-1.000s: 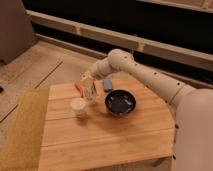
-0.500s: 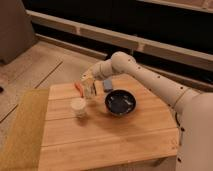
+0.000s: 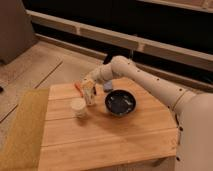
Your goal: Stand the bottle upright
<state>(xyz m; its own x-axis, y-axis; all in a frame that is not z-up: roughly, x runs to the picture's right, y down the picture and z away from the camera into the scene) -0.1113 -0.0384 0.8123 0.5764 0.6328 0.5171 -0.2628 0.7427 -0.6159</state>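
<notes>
The bottle (image 3: pixel 90 96) is a slim cream-white bottle, standing nearly upright on the wooden table (image 3: pixel 110 137) between the white cup (image 3: pixel 78 107) and the dark bowl (image 3: pixel 120 102). My gripper (image 3: pixel 89 87) comes in from the right on the white arm (image 3: pixel 145 80). It sits right over the bottle's top and is shut on it. The bottle's neck is hidden by the fingers. Whether its base touches the table I cannot tell.
A small orange object (image 3: pixel 78 89) lies just left of the gripper. A blue object (image 3: pixel 107 86) sits behind the bowl. A yellow-green mat (image 3: pixel 22 130) covers the surface left of the table. A light railing runs along the back.
The gripper with the bottle has sunk slightly toward the table. The cup and bowl have not moved.
</notes>
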